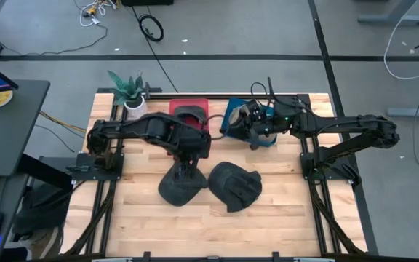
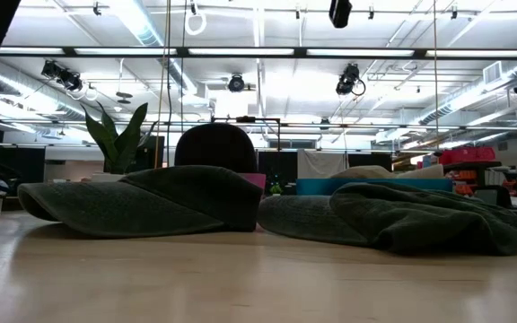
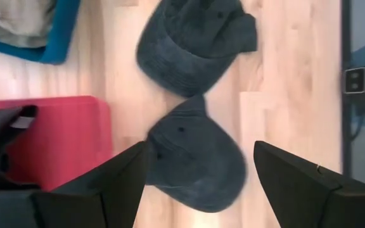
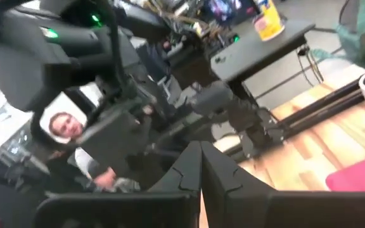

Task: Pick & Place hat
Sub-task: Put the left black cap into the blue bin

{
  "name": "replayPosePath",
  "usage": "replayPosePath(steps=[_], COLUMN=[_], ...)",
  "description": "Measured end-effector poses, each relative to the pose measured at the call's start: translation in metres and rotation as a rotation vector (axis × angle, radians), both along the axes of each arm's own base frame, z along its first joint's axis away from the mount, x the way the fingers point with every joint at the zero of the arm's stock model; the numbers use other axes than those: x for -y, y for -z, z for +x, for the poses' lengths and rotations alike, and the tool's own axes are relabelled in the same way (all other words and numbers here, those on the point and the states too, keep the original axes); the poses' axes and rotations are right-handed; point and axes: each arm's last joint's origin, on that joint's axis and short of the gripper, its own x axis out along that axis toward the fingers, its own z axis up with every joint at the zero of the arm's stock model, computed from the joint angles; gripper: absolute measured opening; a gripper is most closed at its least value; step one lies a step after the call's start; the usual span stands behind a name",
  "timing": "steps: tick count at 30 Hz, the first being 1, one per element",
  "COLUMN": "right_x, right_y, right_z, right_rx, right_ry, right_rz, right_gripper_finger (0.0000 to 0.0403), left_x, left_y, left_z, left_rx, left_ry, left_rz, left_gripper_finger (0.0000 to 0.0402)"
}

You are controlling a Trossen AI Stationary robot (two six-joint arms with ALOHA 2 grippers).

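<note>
Two dark hats lie flat on the wooden table. One hat [image 1: 179,188] [image 2: 142,202] lies left of the middle, and the other hat [image 1: 236,186] [image 2: 402,215] is just to its right. My left gripper [image 1: 183,169] [image 3: 200,152] hangs open well above the left hat [image 3: 195,166], pointing steeply down with a finger on either side of it, touching nothing. My right gripper [image 1: 253,138] [image 4: 200,158] is shut and empty. It is held level above the blue bin [image 1: 240,120], pointing toward the table's left.
A red bin [image 1: 189,110] [image 3: 62,139] with something dark in it and the blue bin [image 3: 43,38] holding pale cloth stand at the far middle. A potted plant [image 1: 129,93] is at the far left. Bare wood lies near the front edge. A person shows beyond the table.
</note>
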Motion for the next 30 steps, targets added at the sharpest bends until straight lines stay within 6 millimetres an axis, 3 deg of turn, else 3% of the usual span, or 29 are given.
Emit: replayPosePath(steps=[3,8,18,23,30], right_x=[-0.001,-0.002,-0.003,-0.003,-0.003], right_y=[0.002,0.007,0.018,0.019,0.019], right_z=[0.0,-0.001,-0.002,-0.002,-0.002], right_rx=[-0.02,-0.064,-0.143,-0.149,-0.168], right_ry=[-0.03,-0.07,-0.106,-0.107,-0.098], right_rz=[-0.024,-0.061,-0.22,-0.224,-0.129], right_gripper_finger=[0.0006,0.0006,0.0006,0.0007,0.0007], left_x=[0.006,0.019,0.085,0.123,0.155], left_y=[0.0,0.0,0.004,0.037,0.108], left_z=[-0.001,-0.003,-0.022,-0.035,-0.06], left_rx=[-0.003,0.019,0.091,0.04,-0.138], left_ry=[-0.091,-0.428,-0.723,-0.862,-1.068], left_rz=[-0.041,-0.11,-0.177,-0.147,-0.032], left_gripper_finger=[0.0291,0.0291,0.0291,0.0291,0.0291])
